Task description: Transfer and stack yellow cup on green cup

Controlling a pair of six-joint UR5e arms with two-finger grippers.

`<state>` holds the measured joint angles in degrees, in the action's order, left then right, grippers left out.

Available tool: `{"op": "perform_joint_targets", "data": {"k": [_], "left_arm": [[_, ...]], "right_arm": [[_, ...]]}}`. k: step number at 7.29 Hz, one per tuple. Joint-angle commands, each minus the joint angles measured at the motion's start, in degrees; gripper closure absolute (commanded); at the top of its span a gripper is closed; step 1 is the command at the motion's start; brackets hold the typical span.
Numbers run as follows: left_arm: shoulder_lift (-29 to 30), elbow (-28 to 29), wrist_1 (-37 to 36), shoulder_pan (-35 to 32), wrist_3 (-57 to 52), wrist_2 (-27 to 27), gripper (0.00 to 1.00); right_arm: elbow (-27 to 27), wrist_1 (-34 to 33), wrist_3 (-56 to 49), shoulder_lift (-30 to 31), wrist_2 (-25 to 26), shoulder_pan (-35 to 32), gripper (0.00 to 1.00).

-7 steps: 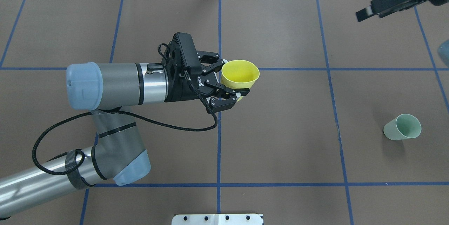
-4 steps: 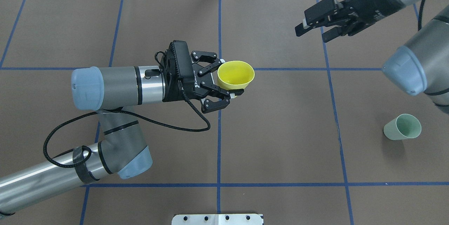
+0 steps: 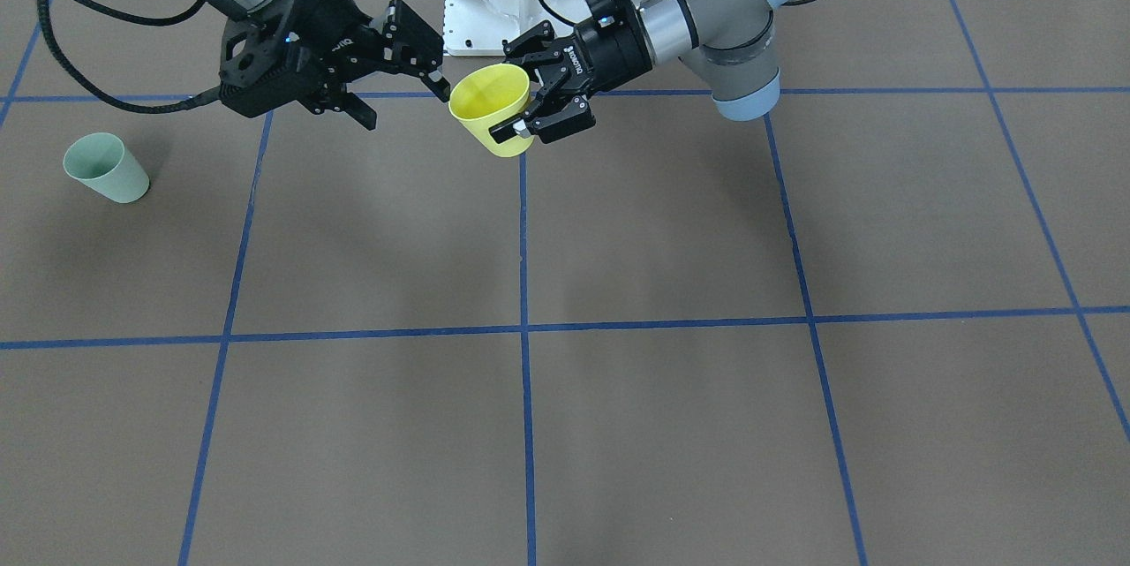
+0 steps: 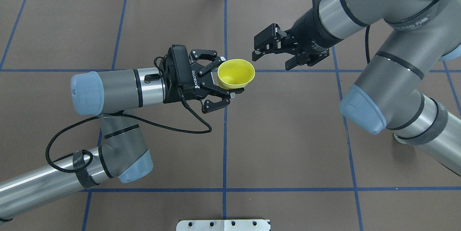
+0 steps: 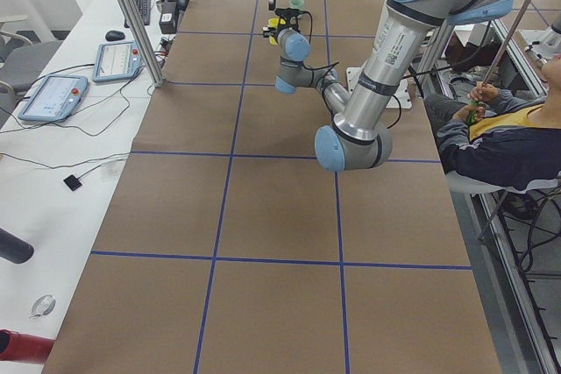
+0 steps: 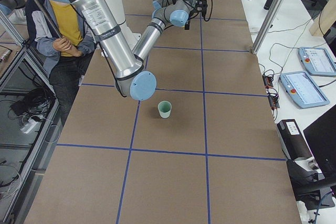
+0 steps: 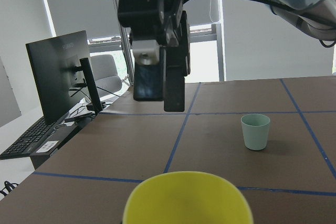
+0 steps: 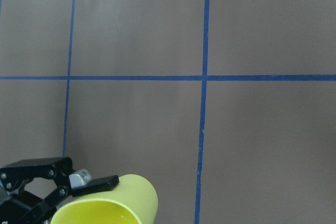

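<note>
You are looking at the yellow cup (image 4: 236,74) hanging above the brown table mat (image 4: 288,133), its mouth tipping up. The left gripper (image 4: 227,78) is clamping it across the side wall. Just beside the cup's rim, the right gripper (image 4: 271,61) is hovering with jaws spread and nothing in them. Its nearer fingertip seems to be stopping short of the rim, though the angle leaves that unsure. The green cup (image 3: 106,167) is standing upright on the mat, well apart from the yellow cup, beyond the right gripper.

The left claw (image 4: 228,78) is wrapping the yellow cup (image 4: 236,72), leaving free only the side facing the right claw (image 4: 271,61), which is hovering just beside it, jaws spread, not touching
</note>
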<state>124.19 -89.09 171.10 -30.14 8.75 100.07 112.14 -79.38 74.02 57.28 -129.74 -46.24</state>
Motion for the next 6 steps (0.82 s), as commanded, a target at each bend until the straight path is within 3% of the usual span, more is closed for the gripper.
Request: {"op": "perform_joint_targets", "data": {"k": [1, 4, 6], "left_arm": [[-0.2, 0.7, 0.0, 0.0, 0.0, -0.1, 0.82], [-0.1, 1.2, 0.0, 0.0, 0.0, -1.0, 0.82], [-0.1, 1.2, 0.0, 0.1, 0.0, -1.0, 0.79]], "right_arm": [[0.0, -0.3, 2.4, -0.5, 5.4, 3.4, 0.02], [-0.1, -0.4, 2.2, -1.2, 12.5, 7.0, 0.02], [-0.3, -0.7, 0.3, -1.1, 14.2, 7.7, 0.04]]}}
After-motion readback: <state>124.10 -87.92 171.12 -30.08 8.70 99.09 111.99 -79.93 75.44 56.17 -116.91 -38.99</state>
